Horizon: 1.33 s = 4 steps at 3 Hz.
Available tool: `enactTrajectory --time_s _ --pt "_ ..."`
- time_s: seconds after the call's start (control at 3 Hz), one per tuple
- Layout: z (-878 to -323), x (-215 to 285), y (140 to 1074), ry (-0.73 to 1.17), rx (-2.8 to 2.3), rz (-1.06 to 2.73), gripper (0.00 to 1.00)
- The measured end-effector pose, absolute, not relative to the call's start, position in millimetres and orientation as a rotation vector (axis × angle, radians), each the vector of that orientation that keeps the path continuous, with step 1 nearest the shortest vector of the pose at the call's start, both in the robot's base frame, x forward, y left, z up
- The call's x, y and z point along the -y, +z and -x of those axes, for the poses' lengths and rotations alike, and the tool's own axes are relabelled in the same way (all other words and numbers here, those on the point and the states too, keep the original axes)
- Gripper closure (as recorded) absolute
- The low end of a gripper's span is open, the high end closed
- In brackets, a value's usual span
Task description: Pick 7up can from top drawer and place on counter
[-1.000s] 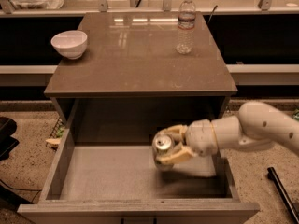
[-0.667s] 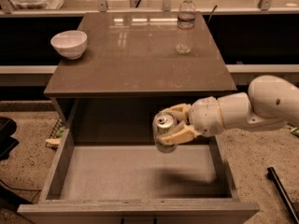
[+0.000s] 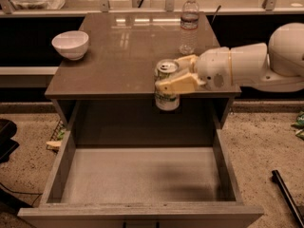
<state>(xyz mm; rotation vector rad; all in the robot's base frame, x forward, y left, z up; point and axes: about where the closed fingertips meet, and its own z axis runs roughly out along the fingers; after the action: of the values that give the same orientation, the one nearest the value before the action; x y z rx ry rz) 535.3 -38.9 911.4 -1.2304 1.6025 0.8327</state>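
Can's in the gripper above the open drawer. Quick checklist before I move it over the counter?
1. Grip: two-finger gripper shut on the small pale-green aluminium 7up can, upright: ok.
2. Can lifted clear of the wide grey top drawer: ok.
3. Can's base higher than the glossy grey-brown counter: cannot tell; it overlaps the front edge.
4. Landing space: white bowl at left, clear plastic water bottle at back: ok.

Cream-yellow claw [image 3: 167, 76] at the glossy grey-brown worktop's [image 3: 118, 56] front edge grips a silver-topped, pale green-and-white 7up can [image 3: 166, 100] above the plain grey top drawer [image 3: 142, 175], white bowl [image 3: 70, 44] behind
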Motion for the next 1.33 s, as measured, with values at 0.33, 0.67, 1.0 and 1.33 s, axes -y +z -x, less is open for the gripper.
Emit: enactTrajectory --time_s 0.33,0.67,1.0,1.33 --pt "-604 20 942 0.793 -1.643 1.091 1.0" --pt "-655 1 952 0.738 -1.667 0.982 1.0" --pt "-708 -23 952 0.618 -1.682 0.884 1.0" --pt "-740 -30 933 0.605 -1.636 0.829 1.0"
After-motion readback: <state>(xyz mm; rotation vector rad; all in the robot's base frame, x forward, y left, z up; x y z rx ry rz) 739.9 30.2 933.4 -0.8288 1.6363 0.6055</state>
